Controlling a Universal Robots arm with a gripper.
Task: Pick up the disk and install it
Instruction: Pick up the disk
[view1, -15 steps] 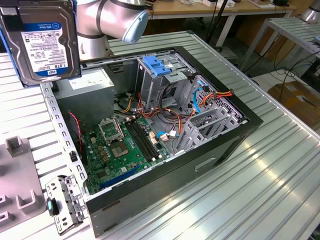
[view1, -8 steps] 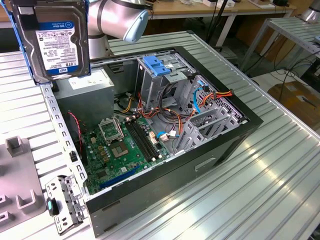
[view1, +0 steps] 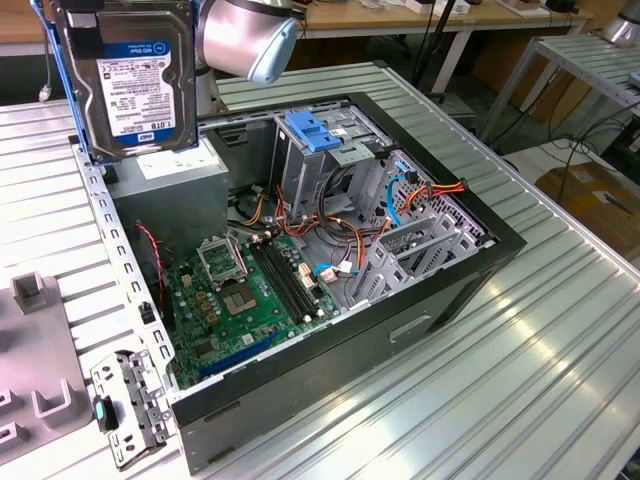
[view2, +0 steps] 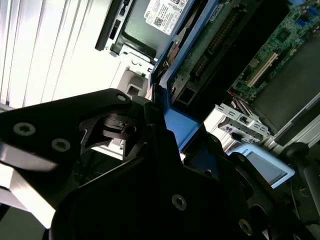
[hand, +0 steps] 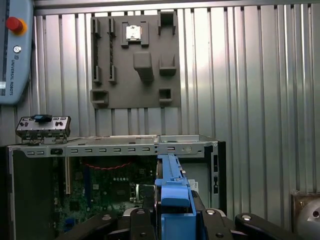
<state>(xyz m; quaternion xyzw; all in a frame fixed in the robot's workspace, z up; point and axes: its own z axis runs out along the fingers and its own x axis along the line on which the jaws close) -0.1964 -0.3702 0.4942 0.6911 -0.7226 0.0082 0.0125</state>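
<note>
The disk (view1: 125, 75), a dark hard drive with a white label and blue side rails, hangs upright in the air at the exterior view's upper left, above the corner of the open computer case (view1: 440, 290). In the first wrist view, my gripper (hand: 172, 216) is shut on the disk's blue rail (hand: 172, 187), which stands on edge between the black fingers over the case. The second wrist view has the same blue rail (view2: 181, 125) clamped in my gripper (view2: 165, 135), with the disk's underside (view2: 200, 47) stretching away over the case.
Inside the case lie a green motherboard (view1: 245, 295), a grey power supply (view1: 165, 185), cables and a drive cage topped by a pale-blue plate (view1: 318, 130). A grey fixture plate (view1: 30, 385) and a metal bracket (view1: 125, 405) lie on the ribbed table. A teach pendant (hand: 15, 50) lies beyond.
</note>
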